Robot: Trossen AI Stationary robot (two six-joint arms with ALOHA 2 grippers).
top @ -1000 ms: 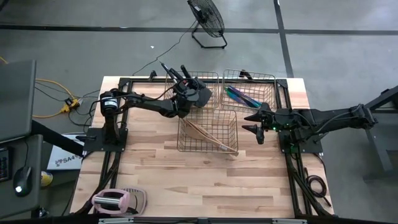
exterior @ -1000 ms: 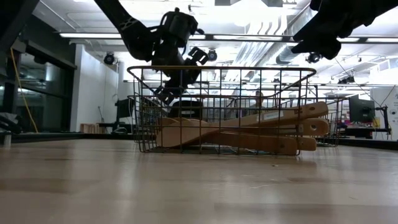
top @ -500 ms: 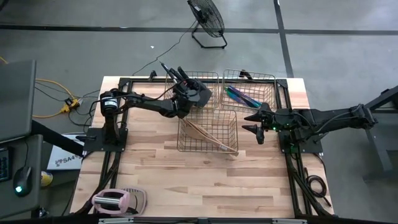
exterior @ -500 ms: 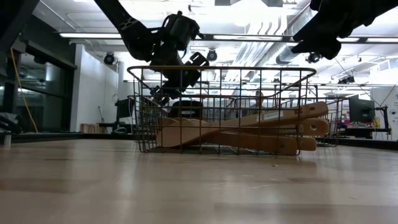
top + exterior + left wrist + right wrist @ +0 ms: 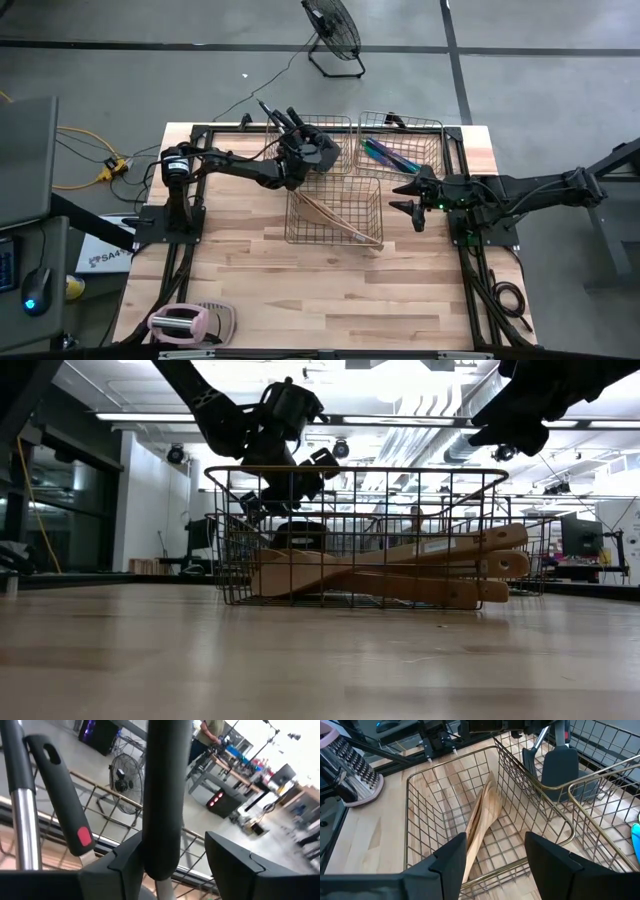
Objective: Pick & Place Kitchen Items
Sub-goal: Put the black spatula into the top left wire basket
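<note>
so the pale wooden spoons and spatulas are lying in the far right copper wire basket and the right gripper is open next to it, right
Not quite. The pale wooden spoons and spatulas lie in the nearest copper wire basket, at the table's middle; the far right copper wire basket holds the thin iridescent purple-teal pieces. The high view shows this. The right gripper is indeed open beside it.

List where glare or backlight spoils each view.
Low view: ceiling lights behind leave the left gripper a silhouette. Left wrist view: the far room is washed out white behind the black handle. High and right wrist views: even light, no glare on the wooden spoons.
</note>
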